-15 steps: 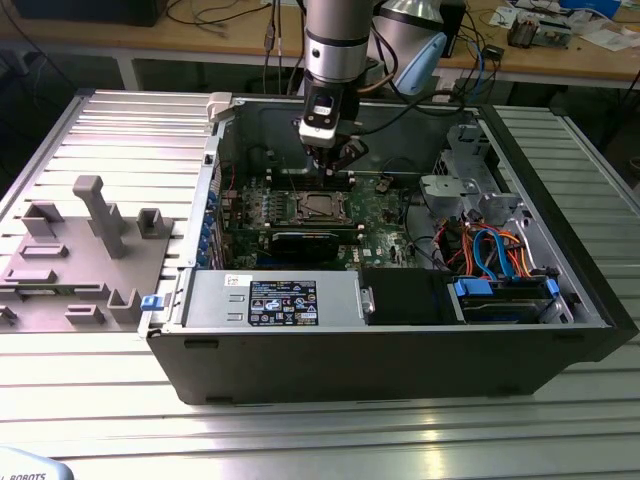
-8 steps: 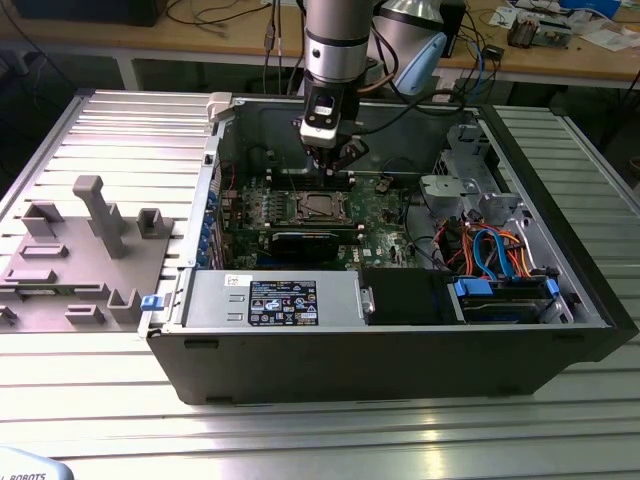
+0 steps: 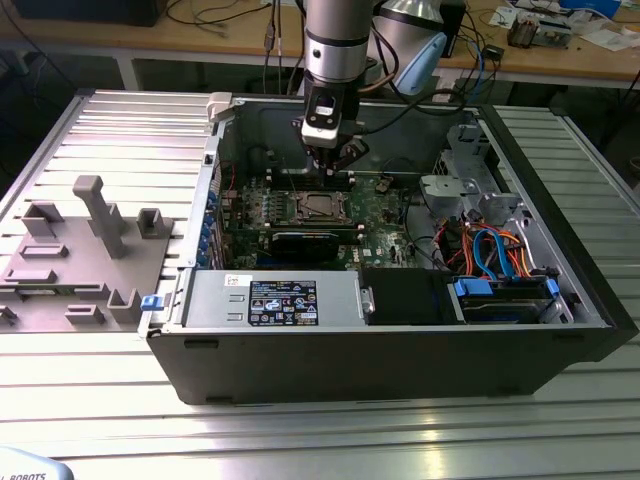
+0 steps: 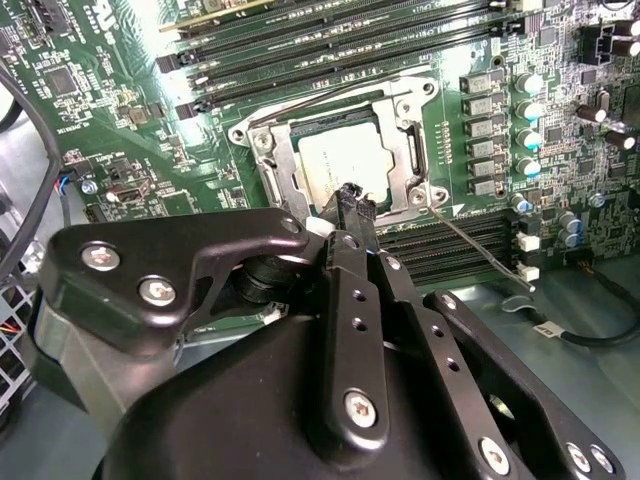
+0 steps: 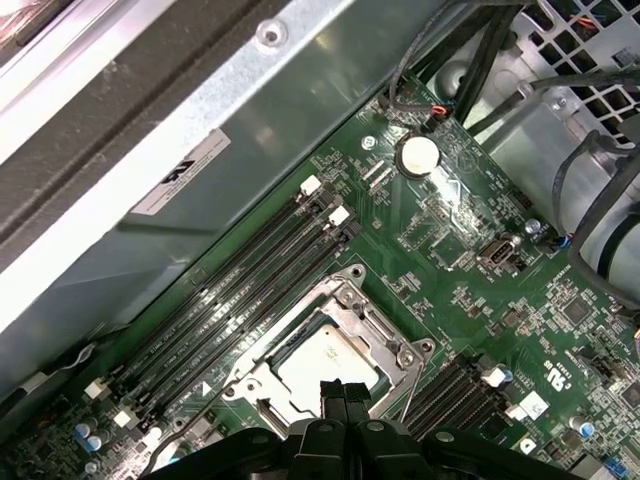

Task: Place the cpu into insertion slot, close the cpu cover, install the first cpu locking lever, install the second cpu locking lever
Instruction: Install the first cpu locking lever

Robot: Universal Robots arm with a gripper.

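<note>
One wide ribbed bench (image 3: 560, 440) is carrying the open computer case (image 3: 400, 350). The case is lying on its side, so the green motherboard (image 5: 470, 290) is facing up and I am able to come at it from above. My arm (image 3: 338, 40) is reaching straight down into the case, wrist vertical, over the middle of the board.

My pincer (image 4: 351, 197) is pointing down with its two fingers pressed together, pinching nothing. Closed like this it is making one narrow tip, which I judge suits pushing on small metal parts rather than gripping. That tip is hanging at the rim of the insertion slot (image 3: 318, 205), between the banks of long memory slots (image 5: 250, 290). Whether it is touching the rim I cannot tell.

The cpu cover (image 4: 412, 150) is lying flat, I think, framing the socket. Through its square opening the cpu (image 4: 335, 160) is showing its dull silver top, seated in the slot. One thin wire locking lever (image 4: 480, 250) is sticking out from a corner of the socket across the memory slots, so it is looking unlatched to me. A second wire lever (image 4: 320, 98) is running along the opposite side of the frame, and I cannot tell whether it is hooked.
</note>
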